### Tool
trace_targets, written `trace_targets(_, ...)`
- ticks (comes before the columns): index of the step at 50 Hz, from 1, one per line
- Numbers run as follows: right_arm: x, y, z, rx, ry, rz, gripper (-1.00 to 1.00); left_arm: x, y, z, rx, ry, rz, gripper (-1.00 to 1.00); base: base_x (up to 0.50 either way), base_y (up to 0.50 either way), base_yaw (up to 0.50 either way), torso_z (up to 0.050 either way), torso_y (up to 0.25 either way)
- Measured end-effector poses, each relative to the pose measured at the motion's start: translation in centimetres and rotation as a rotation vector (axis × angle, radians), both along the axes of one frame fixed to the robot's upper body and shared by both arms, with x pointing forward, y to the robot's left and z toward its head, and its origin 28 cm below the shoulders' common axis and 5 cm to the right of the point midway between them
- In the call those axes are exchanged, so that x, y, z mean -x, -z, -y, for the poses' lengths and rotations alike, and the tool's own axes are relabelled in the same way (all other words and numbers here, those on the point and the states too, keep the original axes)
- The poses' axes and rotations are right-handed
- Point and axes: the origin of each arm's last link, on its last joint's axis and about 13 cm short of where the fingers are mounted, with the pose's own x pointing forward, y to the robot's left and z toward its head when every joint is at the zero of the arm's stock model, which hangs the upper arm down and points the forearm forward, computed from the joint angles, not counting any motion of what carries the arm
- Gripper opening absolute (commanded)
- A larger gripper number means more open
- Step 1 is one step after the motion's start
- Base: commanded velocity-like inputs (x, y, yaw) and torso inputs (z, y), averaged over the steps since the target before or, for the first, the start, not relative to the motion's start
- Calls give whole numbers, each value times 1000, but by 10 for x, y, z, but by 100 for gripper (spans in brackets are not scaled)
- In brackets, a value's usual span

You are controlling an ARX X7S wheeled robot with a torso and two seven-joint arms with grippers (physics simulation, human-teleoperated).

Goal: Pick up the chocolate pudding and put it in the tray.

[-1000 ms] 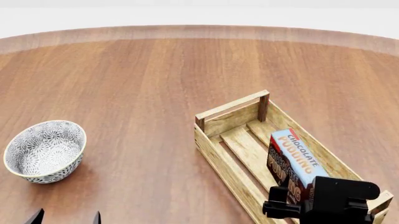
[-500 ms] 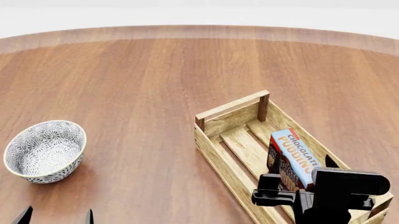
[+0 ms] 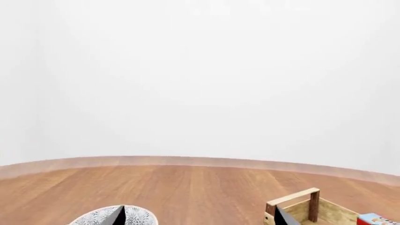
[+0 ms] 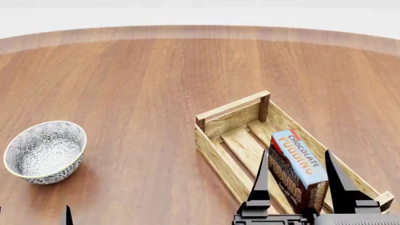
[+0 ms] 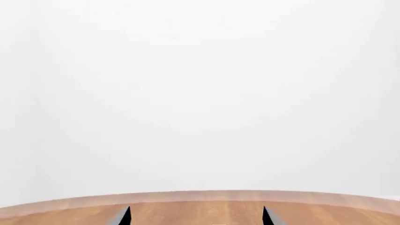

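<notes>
chocolate pudding (image 4: 299,171) – blue top, brown front | apparently upright in tray (image 4: 233,115)

Bowl (image 3: 112,218), tray (image 3: 309,211), pudding (image 3: 377,219) on table (image 3: 200,187).

Round reddish-brown wooden table (image 4: 137,79) with paler curved rim at twelve o'clock, plain white wall (image 3: 200,75) behind, even shadowless light

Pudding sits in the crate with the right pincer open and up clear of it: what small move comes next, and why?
Probably pull the right pincer straight back toward the robot. The chocolate pudding already stands inside the tray, and the open fingers are up clear of it with no carton between them, so nothing is gripped. A straight retreat should avoid knocking the carton over.
</notes>
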Motion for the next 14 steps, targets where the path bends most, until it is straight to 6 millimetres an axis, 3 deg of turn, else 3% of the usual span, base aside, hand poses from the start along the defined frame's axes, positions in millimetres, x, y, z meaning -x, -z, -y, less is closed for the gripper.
trace_targets(14,11,-2,-6,-7,-19,46,100,5,-5,0,6,5,21,100,0,0,0,0,0)
